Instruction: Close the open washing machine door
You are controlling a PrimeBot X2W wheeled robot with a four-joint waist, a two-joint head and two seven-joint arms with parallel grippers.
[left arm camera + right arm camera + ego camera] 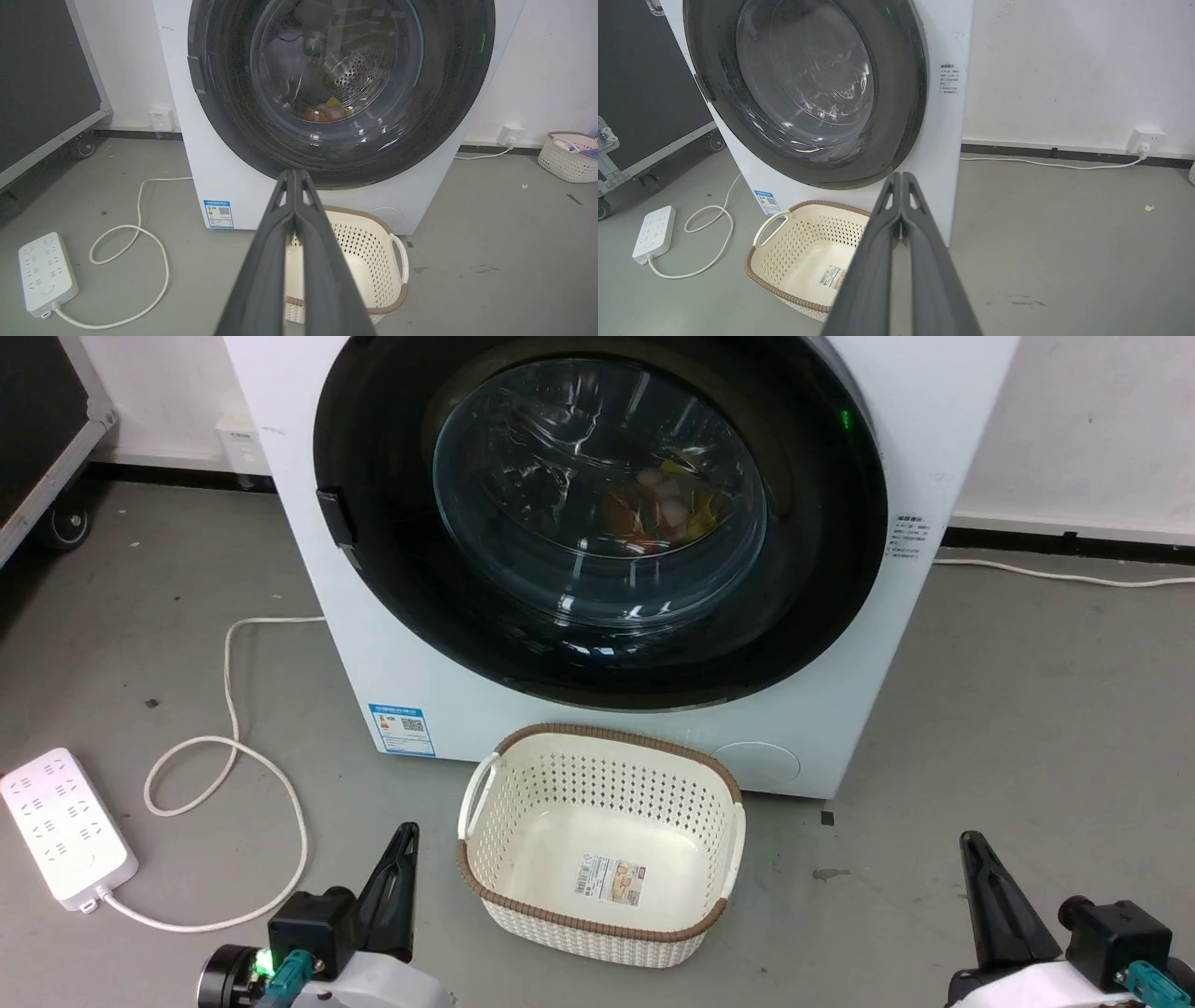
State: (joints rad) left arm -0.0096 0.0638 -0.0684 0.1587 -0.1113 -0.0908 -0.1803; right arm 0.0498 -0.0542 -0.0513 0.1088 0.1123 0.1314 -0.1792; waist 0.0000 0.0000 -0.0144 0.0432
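The washing machine door sits shut at one o'clock from the clenched, empty left gripper and eleven o'clock from the clenched, empty right gripper.

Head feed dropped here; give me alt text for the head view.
The round glass washing machine door with its glossy black rim looks shut, flush against the white front-loading washing machine. A cream perforated plastic basket, empty but for a label, stands on the grey floor before it. The left gripper and right gripper sit shut at the bottom corners, touching nothing.

basket just before washing machine, cable left, open floor right
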